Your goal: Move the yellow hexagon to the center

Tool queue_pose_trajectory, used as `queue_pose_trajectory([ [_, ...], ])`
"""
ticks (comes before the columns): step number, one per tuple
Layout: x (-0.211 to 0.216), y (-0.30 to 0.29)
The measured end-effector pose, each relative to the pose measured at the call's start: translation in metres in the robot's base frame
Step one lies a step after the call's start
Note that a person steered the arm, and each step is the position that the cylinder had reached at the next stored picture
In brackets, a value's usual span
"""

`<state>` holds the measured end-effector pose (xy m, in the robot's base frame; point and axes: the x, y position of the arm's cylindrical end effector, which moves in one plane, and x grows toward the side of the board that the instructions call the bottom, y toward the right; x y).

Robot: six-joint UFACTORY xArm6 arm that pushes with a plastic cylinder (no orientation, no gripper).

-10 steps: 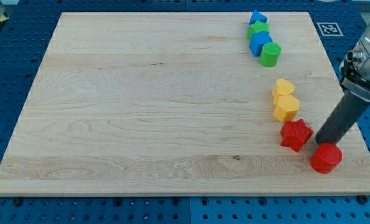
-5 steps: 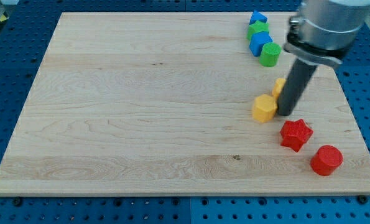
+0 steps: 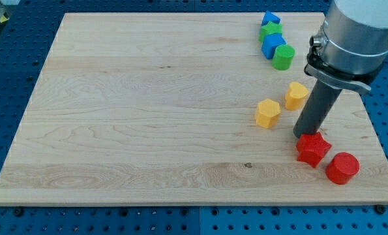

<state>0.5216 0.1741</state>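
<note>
The yellow hexagon [image 3: 268, 113] lies on the wooden board [image 3: 148, 111], right of the board's middle. A second yellow block [image 3: 297, 95], rounded at one side, lies just up and to the right of it. My tip [image 3: 302, 135] rests on the board to the right of and slightly below the hexagon, a short gap away. The tip stands right at the top edge of the red star [image 3: 312, 149].
A red cylinder [image 3: 342, 168] lies near the board's bottom right corner. At the top right a row runs down: a blue block [image 3: 269, 18], a green block [image 3: 270, 30], a blue block [image 3: 272, 44], a green cylinder [image 3: 283, 58].
The yellow hexagon has been pushed left, away from the other yellow block. My tip swung from beside the red cylinder up behind the hexagon, then drew back down-right to the red star.
</note>
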Motion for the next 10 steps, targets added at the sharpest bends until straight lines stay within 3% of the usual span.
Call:
queue_pose_trajectory([
  [2,0.009,0.0],
  [7,-0.028,-0.022],
  [10,-0.067,-0.145],
])
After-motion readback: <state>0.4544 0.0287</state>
